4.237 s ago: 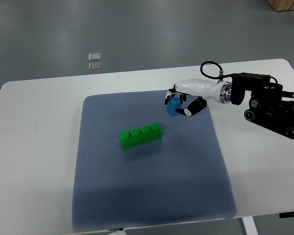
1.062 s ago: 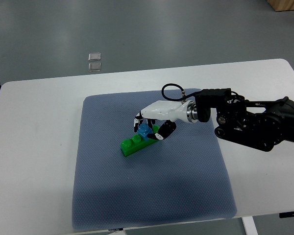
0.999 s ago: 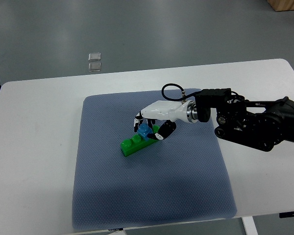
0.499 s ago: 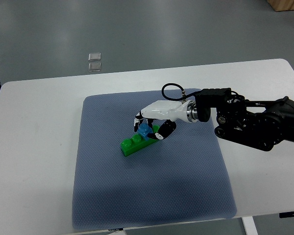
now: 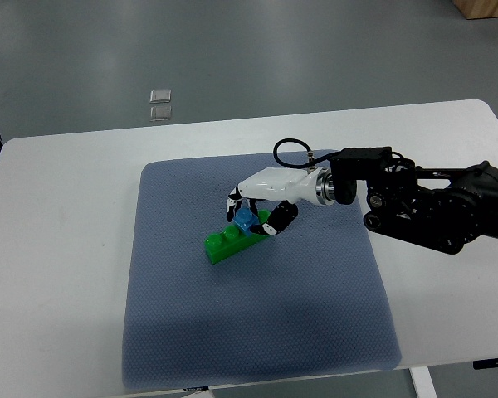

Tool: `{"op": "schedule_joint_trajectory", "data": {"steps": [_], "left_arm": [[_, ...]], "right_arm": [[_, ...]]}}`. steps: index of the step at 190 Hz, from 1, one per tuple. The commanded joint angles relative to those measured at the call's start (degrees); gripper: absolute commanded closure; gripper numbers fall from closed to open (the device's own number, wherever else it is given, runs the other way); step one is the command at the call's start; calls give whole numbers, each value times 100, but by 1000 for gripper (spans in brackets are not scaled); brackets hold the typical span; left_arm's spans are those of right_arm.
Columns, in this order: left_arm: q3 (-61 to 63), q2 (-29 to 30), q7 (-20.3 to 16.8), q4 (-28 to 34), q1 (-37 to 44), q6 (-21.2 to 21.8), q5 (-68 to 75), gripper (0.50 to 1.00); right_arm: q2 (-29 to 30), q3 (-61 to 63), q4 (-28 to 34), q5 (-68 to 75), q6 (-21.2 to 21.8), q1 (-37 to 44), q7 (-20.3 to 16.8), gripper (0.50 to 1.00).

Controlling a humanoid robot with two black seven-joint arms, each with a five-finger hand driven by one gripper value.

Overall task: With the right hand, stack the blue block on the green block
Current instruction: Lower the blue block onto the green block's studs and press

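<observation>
Placing step: my right hand (image 5: 256, 217) grips the blue block (image 5: 246, 220) over the green block (image 5: 236, 237).

The blue block looks to be touching the green block's right half, mid-mat (image 5: 174, 315); next I judge it needs pressing down squarely, then fingers opened.

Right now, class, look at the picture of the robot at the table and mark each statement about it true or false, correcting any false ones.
1. The right hand is closed around the blue block. True.
2. The blue block lies alone on the white table, far from the green block. False: it is held right over the green block, on the mat.
3. The green block lies on a grey-blue mat. True.
4. The left arm reaches across the mat. False: no left arm is in view.
5. The right arm comes in from the picture's right edge. True.
</observation>
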Motion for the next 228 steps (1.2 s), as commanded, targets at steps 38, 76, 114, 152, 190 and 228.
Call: {"op": "schedule_joint_trajectory", "data": {"steps": [38, 76, 114, 152, 190, 228], "left_arm": [[6, 0, 0, 0, 0, 0, 0, 500], [-3, 0, 0, 0, 0, 0, 0, 500], [-3, 0, 0, 0, 0, 0, 0, 500], [6, 0, 0, 0, 0, 0, 0, 500], [-3, 0, 0, 0, 0, 0, 0, 500], [6, 0, 0, 0, 0, 0, 0, 500]], "right_arm": [[-3, 0, 10, 0, 0, 3, 8, 838], [-11, 0, 10, 9, 0, 3, 8, 838], [-11, 0, 10, 9, 0, 12, 8, 836], [-20, 0, 10, 9, 9, 12, 8, 836], [-11, 0, 1, 9, 17, 12, 8, 836], [-11, 0, 1, 9, 17, 12, 8, 832]]}}
